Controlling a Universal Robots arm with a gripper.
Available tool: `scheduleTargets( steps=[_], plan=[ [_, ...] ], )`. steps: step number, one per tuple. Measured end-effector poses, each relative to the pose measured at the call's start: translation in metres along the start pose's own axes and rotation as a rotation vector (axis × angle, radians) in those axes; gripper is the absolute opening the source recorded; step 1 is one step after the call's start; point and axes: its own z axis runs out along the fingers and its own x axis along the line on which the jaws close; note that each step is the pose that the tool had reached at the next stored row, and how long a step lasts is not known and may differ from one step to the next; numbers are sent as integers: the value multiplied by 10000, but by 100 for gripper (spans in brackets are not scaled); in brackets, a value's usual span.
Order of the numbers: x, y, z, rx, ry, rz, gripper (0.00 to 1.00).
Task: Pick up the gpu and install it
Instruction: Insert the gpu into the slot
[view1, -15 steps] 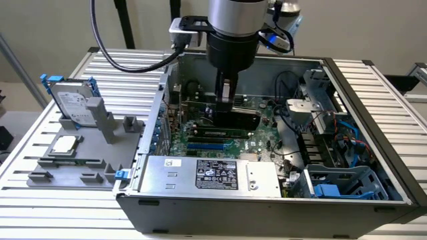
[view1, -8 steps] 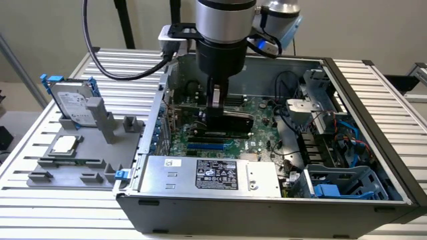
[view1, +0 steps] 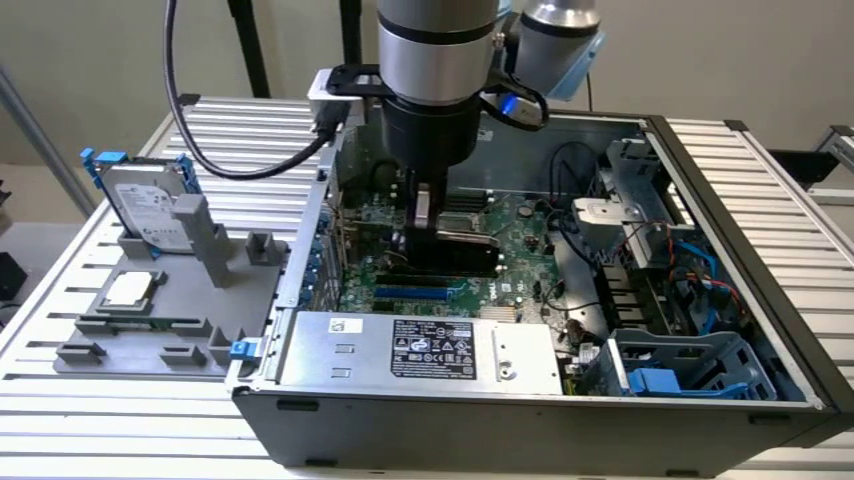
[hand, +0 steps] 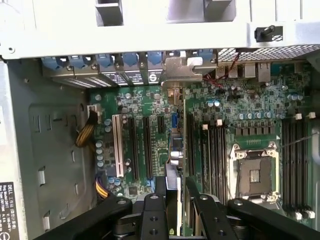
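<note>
My gripper (view1: 429, 232) reaches down into the open computer case (view1: 747, 240), shut on the gpu (view1: 451, 255). The card stands on edge over the green motherboard (view1: 514, 225), its black face towards the exterior camera. The wrist view looks along the gpu (hand: 175, 150) edge-on: a thin line running from its silver end bracket (hand: 182, 70) at the case's rear wall back to my gripper (hand: 176, 192). One black finger (hand: 160, 192) presses on each side of it. The card lies in line with the expansion slots (hand: 147, 145). Whether it sits fully in a slot I cannot tell.
A grey fixture (view1: 160, 335) on the exterior view's left carries a silver hard drive in a blue frame (view1: 144, 208) and a square chip (view1: 130, 289). Inside the case are the power supply (view1: 427, 350), a blue drive cage (view1: 687, 370), cables (view1: 654, 270) and the processor socket (hand: 254, 172).
</note>
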Motion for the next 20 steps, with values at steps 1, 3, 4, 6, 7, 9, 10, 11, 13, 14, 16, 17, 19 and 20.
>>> scheduleTargets(
  steps=[1, 3, 4, 6, 7, 9, 10, 11, 13, 14, 16, 17, 19, 20],
  plan=[
    [1, 0, 19, 0, 0, -3, 0],
    [3, 2, 54, 0, 1, -5, 0],
    [4, 2, 73, 1, 0, -9, 0],
    [6, 4, 109, 1, 0, -19, 0],
    [8, 5, 128, -1, 1, -25, 0],
    [10, 8, 163, -1, 0, -34, 0],
    [11, 9, 182, 0, -1, -38, 0],
    [12, 10, 199, -1, 0, -41, 0],
    [14, 13, 236, -2, 1, -47, 0],
    [16, 17, 254, -2, 1, -47, 0],
    [17, 24, 291, -1, -1, -50, 0],
    [17, 29, 308, 0, -1, -51, 0],
    [-25, 107, 448, 1, -1, -51, 0],
    [-32, 114, 450, 1, 0, -53, 0]
  ],
)
